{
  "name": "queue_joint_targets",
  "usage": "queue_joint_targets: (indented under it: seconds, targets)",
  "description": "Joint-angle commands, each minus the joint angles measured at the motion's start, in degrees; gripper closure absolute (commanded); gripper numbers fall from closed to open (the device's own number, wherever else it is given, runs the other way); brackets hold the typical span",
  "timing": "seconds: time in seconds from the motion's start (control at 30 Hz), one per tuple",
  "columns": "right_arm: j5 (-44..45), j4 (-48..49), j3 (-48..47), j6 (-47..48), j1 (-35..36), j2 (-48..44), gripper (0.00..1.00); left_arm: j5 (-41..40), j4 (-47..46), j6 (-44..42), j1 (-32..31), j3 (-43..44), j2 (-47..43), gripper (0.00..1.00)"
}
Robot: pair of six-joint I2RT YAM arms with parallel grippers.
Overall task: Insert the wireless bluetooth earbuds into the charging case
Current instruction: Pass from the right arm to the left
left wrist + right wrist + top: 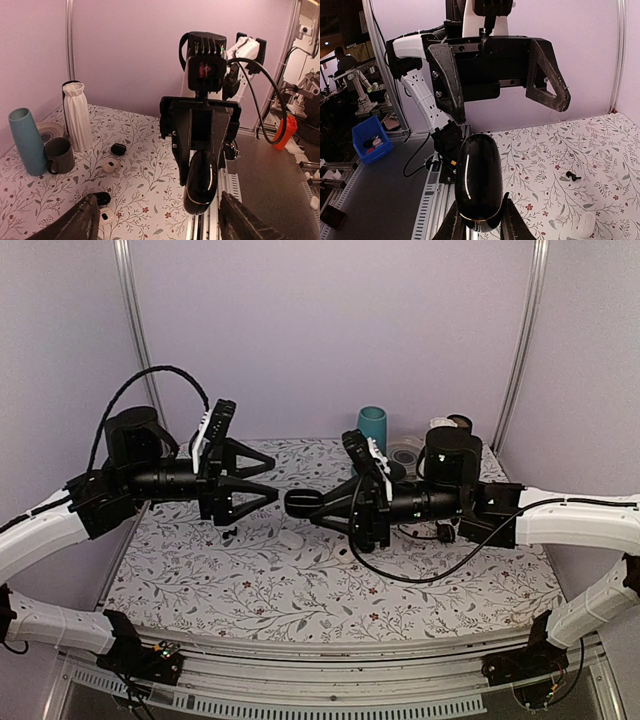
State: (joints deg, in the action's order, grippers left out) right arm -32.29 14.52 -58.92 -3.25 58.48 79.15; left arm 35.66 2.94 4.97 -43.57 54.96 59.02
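Right tool [481,212] tight around black charging case [476,175] — left tool [273,478] wide apart.

The floral table [300,590] carries a teal tumbler [25,140], grey mug [59,155], white ribbed vase [77,115] and tiny dark earbuds [573,176].

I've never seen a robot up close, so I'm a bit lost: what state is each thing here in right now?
black case: lid closed, held in the air.
right gripper: shut on the black case.
left gripper: open, empty.
earbuds: loose on the table, outside the case.
mug: upright.
blue cup: upright.
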Motion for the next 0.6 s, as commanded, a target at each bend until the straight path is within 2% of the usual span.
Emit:
queue_joint_targets:
  seconds: [0.0, 0.17, 0.47, 0.57]
  targets:
    - [-1.13, -1.89, -2.89, -1.1, -0.32, 0.08, 0.98, 2.45, 2.62, -0.2, -1.49, 2.56, 2.33, 0.21]
    - [-2.01, -4.3, -4.54, -0.75, -0.31, 1.2, 0.98, 3.26, 3.69, -0.14, -2.76, 3.61, 4.06, 0.31]
    - [-1.83, -6.26, -6.32, -0.83, -0.45, 2.64, 0.98, 6.3, 3.3, 0.21, -4.0, 4.76, 5.75, 0.56]
    - [-1.59, -6.26, -6.43, -0.96, -0.71, 2.75, 0.98, 7.09, 3.58, 0.16, -4.15, 4.89, 6.08, 0.59]
